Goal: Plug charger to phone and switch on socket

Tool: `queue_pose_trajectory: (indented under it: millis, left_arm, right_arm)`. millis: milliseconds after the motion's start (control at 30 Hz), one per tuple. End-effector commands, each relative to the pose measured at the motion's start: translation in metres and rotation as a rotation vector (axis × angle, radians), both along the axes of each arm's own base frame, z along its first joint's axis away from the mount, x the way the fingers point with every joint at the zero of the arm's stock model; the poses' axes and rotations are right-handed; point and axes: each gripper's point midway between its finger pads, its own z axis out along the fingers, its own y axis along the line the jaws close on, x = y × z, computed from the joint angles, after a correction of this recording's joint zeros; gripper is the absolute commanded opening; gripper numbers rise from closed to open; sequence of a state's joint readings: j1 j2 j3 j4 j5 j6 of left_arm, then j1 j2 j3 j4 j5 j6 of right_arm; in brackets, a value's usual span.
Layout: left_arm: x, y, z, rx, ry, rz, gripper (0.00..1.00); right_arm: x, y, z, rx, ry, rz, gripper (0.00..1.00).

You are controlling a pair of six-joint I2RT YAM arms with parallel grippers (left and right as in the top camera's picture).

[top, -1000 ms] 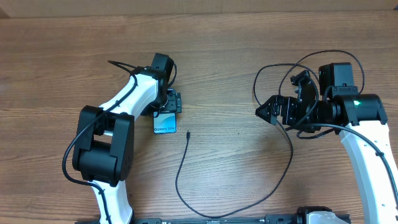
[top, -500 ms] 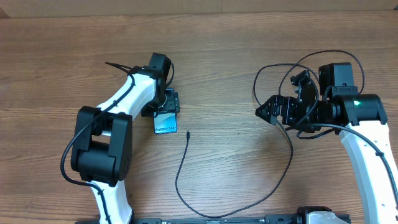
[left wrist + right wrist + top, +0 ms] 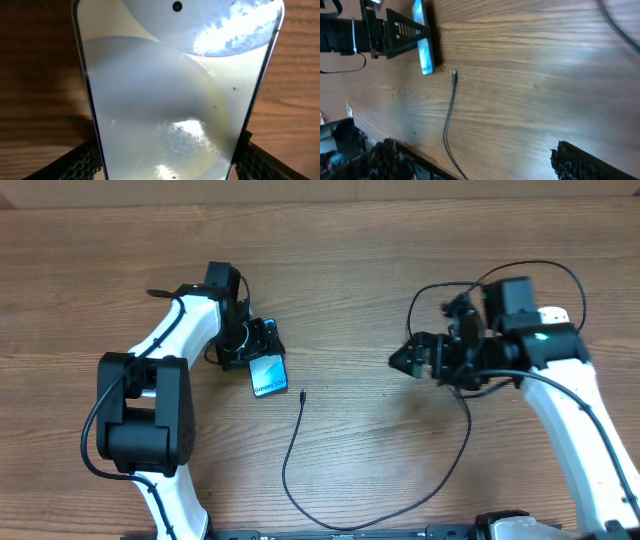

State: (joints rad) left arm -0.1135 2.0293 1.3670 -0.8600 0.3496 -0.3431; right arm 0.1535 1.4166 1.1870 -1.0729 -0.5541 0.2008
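The left claw (image 3: 257,348) is clamping the phone (image 3: 266,376) by its long edges, seemingly steadying it so that its free end is facing the charger (image 3: 289,450). The charger's tip (image 3: 301,393) is lying just beside that end. The right claw (image 3: 405,360) is hanging wide open and empty, well apart, probably heading for the tip. Against a second ago, the left arm is sitting further left, the phone is lying slantwise, and the right claw is nearer the middle. The socket is showing nowhere.
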Motion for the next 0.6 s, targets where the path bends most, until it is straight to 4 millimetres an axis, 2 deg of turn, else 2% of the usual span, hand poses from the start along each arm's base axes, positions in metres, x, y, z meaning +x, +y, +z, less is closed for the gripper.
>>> queue_pose_trajectory:
  millis: [0, 233, 300, 433, 567]
  left_arm:
    - [-0.019, -0.011, -0.011, -0.085, 0.067, -0.043, 0.77]
    - [-0.021, -0.011, -0.011, -0.085, 0.066, -0.066, 0.77]
    - [-0.021, -0.011, -0.011, -0.085, 0.066, -0.067, 0.77]
    - [-0.021, -0.011, -0.011, -0.085, 0.065, -0.069, 0.78]
    - [-0.021, -0.011, -0.011, -0.084, 0.062, -0.073, 0.79]
  right_arm:
    - [0.002, 0.027, -0.014, 0.028, 0.055, 0.019, 1.00]
    - [0.015, 0.105, -0.052, 0.060, 0.032, 0.151, 0.99]
    - [0.017, 0.130, -0.070, 0.067, 0.013, 0.210, 0.99]
    - [0.013, 0.166, -0.107, 0.072, 0.029, 0.268, 0.98]
    - [0.009, 0.190, -0.138, 0.078, 0.036, 0.304, 0.96]
